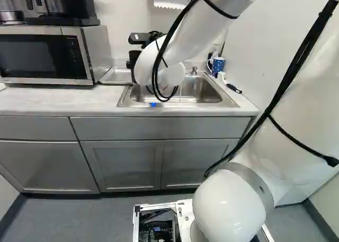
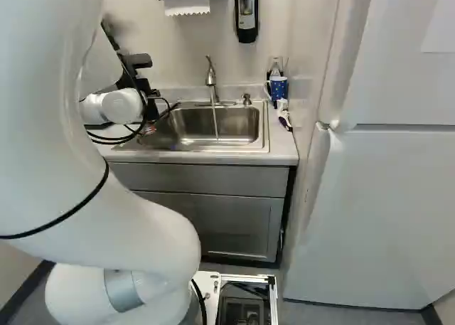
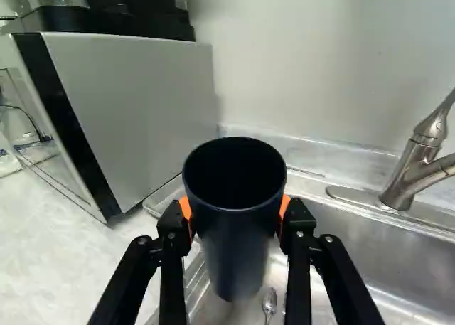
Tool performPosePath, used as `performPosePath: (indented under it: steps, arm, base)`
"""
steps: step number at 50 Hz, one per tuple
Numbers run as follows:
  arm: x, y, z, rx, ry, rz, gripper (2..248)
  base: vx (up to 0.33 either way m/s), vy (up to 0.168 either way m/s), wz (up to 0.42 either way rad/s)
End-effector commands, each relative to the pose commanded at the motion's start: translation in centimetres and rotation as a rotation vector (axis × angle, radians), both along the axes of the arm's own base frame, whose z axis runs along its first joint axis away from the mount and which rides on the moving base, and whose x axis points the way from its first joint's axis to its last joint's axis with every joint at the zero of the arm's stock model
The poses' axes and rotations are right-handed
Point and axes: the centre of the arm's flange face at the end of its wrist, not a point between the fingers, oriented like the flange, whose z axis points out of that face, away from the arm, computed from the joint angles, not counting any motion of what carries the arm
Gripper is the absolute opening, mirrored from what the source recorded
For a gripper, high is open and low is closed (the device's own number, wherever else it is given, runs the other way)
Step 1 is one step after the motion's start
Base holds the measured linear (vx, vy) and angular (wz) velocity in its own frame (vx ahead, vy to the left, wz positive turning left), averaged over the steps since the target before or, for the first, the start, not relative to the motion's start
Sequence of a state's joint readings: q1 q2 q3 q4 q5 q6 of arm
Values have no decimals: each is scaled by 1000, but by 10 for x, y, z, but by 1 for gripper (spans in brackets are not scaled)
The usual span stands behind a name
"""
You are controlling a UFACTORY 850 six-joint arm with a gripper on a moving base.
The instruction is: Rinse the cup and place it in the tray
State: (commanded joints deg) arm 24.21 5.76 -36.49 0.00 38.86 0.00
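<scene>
One dark cup (image 3: 236, 243) is clamped in my claw (image 3: 235, 211), near the left edge of the sink (image 2: 265, 129); rinsing I can't confirm, placing in the tray (image 1: 114, 77) remains.

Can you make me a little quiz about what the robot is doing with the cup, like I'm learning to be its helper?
1. True or false: the end effector is gripping the dark cup.
2. What colour are its pads? A) green B) orange C) purple
3. Fill in the blank: a metal ______ stands at the back of the sink.

Key: 1. True. 2. B. 3. Faucet.
</scene>
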Motion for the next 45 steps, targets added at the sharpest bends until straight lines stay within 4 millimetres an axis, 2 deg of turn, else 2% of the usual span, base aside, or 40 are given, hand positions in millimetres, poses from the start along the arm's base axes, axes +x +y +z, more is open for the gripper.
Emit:
performPosePath:
  steps: [24, 45]
  arm:
    - [11, -34, -1, 0, 1, -81, 125]
    - [20, -64, -20, -15, 41, -150, 125]
  base:
    - [0, 0, 0]
    - [0, 0, 0]
